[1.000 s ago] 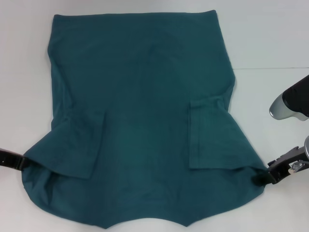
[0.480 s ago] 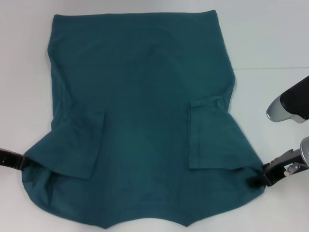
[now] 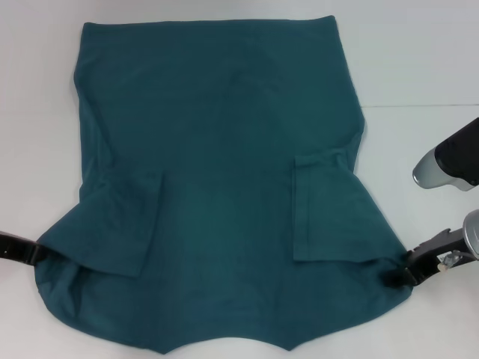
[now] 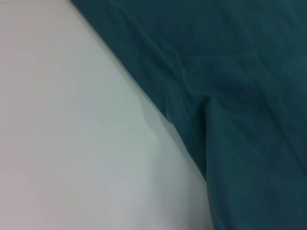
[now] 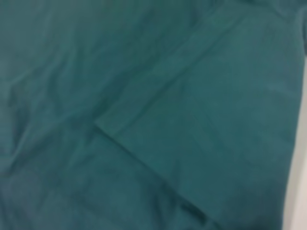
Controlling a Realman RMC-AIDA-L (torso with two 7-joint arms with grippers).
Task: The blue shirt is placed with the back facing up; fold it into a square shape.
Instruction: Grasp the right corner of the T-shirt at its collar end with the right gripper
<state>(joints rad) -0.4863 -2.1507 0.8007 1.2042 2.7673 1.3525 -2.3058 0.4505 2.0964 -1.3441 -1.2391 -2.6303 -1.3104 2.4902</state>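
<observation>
Left gripper (image 3: 34, 253), black, at near-left corner of large dark teal-blue knit short-sleeved shirt (image 3: 224, 187), touching bunched cloth edge; finger spacing cannot tell. Right gripper (image 3: 400, 275), black, at shirt's near-right corner, tips pinching fabric there. Shirt lies spread on white table (image 3: 419, 60), both sleeves folded inward over body, far edge straight, near edge wavy. Wrist views: shirt (image 4: 230, 96) beside bare table (image 4: 72, 134); shirt fold (image 5: 153, 124).

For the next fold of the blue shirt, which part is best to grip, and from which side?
Probably the two near shoulder corners of the blue shirt, each approached from its outer side, where the left gripper and right gripper sit; both sleeves are already folded inward, leaving these corners protruding.
</observation>
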